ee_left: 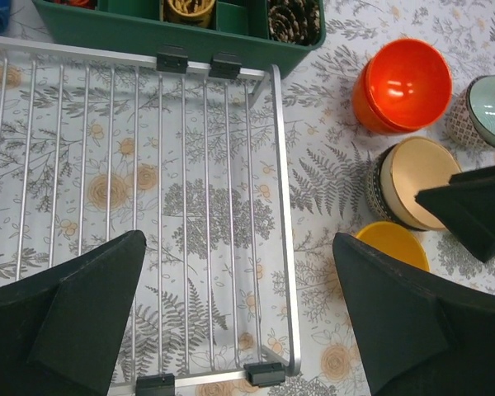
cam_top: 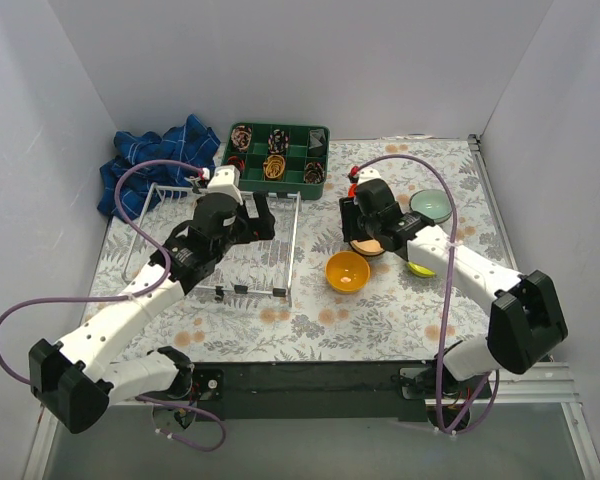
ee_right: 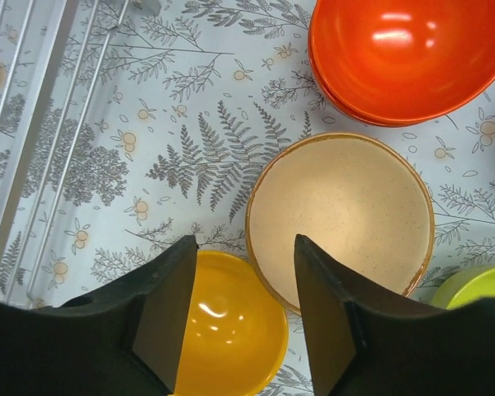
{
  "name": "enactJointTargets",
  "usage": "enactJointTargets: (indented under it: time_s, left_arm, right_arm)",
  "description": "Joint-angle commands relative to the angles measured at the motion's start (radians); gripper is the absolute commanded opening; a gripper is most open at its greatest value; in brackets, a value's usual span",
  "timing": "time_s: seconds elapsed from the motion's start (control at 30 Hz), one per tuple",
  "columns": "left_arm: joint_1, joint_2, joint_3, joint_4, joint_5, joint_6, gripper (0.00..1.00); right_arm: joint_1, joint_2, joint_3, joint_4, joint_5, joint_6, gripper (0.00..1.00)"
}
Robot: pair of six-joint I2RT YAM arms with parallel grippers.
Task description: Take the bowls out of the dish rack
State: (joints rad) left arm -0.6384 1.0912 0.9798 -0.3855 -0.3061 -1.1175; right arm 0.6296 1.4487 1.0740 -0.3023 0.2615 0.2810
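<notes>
On the left half of a desk (cam_top: 310,320) covered in a fern-and-flower print sits the dish rack (cam_top: 280,245), a white wire grid with low sides. Behind it are a green compartment tray (cam_top: 277,155) and a crumpled blue cloth (cam_top: 150,160).

Every bowl in view stands on the desk to the right of the rack, outside it. The yellow-orange bowl (cam_top: 347,271) is nearest the rack, a little way off its right edge. The beige bowl (ee_right: 338,214) sits just behind and to the right of it, their rims almost touching. The orange-red bowl (ee_left: 400,85) is farther back, near the tray's right corner. The pale teal-white bowl (cam_top: 431,205) lies off to the right, and the lime green bowl (ee_right: 478,289) sits beside the beige one, partly hidden by the right arm.

The left pincer (ee_left: 238,242) hangs above the right part of the rack with its fingers spread as wide as they go, holding nothing.

The right pincer (ee_right: 246,247) hovers over the spot where the yellow-orange and beige bowls meet. Its fingers stand partly apart and grip nothing; the beige bowl's left rim shows in the gap between them.
</notes>
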Motion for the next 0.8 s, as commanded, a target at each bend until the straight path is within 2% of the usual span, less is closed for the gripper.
enactJointTargets:
  time_s: [0.0, 0.1, 0.13, 0.2, 0.3, 0.37, 0.53, 0.77]
  left_arm:
    - [0.08, 0.042, 0.069, -0.018, 0.06, -0.013, 0.98]
    - [0.219, 0.082, 0.115, -0.035, 0.14, -0.033, 0.98]
    - [0.242, 0.088, 0.128, -0.041, 0.153, -0.041, 0.98]
    - [0.307, 0.092, 0.151, -0.067, 0.182, -0.071, 0.98]
    - [0.373, 0.062, 0.178, -0.113, 0.214, -0.113, 0.98]
    - [0.379, 0.007, 0.183, -0.148, 0.187, -0.113, 0.98]
    - [0.378, -0.158, 0.171, -0.216, 0.035, -0.048, 0.98]
    - [0.378, -0.434, 0.172, -0.352, -0.004, 0.076, 0.98]
  right_arm:
    - [-0.022, -0.097, 0.018, 0.029, 0.001, -0.008, 0.61]
    - [-0.057, -0.16, 0.058, 0.005, 0.056, -0.029, 0.73]
    - [-0.068, -0.177, 0.07, -0.026, 0.1, -0.04, 0.78]
    - [-0.097, -0.23, 0.09, -0.067, 0.145, -0.046, 0.84]
    - [-0.131, -0.336, 0.113, -0.164, 0.252, -0.048, 0.93]
    - [-0.14, -0.408, 0.104, -0.216, 0.341, -0.048, 0.99]
    - [-0.14, -0.683, 0.067, -0.296, 0.41, -0.055, 0.98]
    - [-0.14, -0.973, -0.005, -0.366, 0.381, -0.088, 0.99]
